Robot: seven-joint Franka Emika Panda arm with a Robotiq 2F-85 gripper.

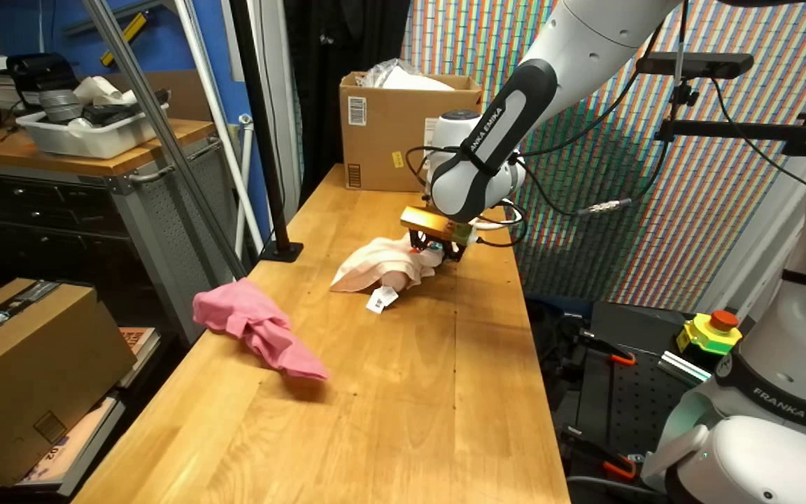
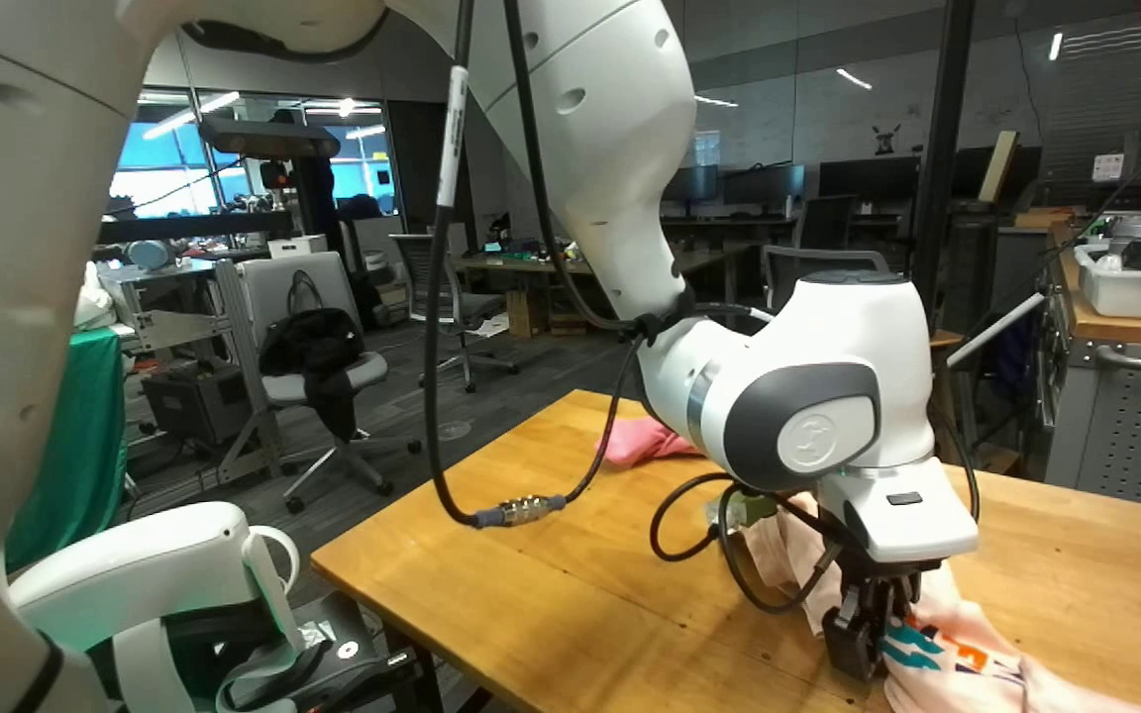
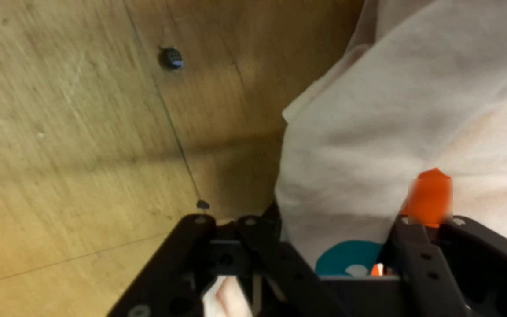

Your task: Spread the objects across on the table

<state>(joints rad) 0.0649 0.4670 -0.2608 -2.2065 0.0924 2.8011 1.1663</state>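
A pale peach-cream cloth (image 1: pixel 375 260) lies crumpled on the wooden table (image 1: pixel 403 399), with a white label (image 1: pixel 382 299) at its near side. Orange and teal print shows on this cloth (image 2: pixel 1011 673). My gripper (image 1: pixel 438 252) points down at one end of it, low over the tabletop. In the wrist view the jaws stand apart, and a fold of the cloth (image 3: pixel 346 149) lies between the fingers (image 3: pixel 420 246); how firmly they touch it cannot be seen. A pink cloth (image 1: pixel 259 325) sits bunched at the table's long edge, partly hanging over, and also shows behind my arm in an exterior view.
A brown cardboard box (image 1: pixel 403 136) stands at the table's far end, behind my wrist. A black post (image 1: pixel 280 248) rises from the table's edge between box and pink cloth. My own cables (image 2: pixel 729 555) loop beside the wrist, close to the tabletop.
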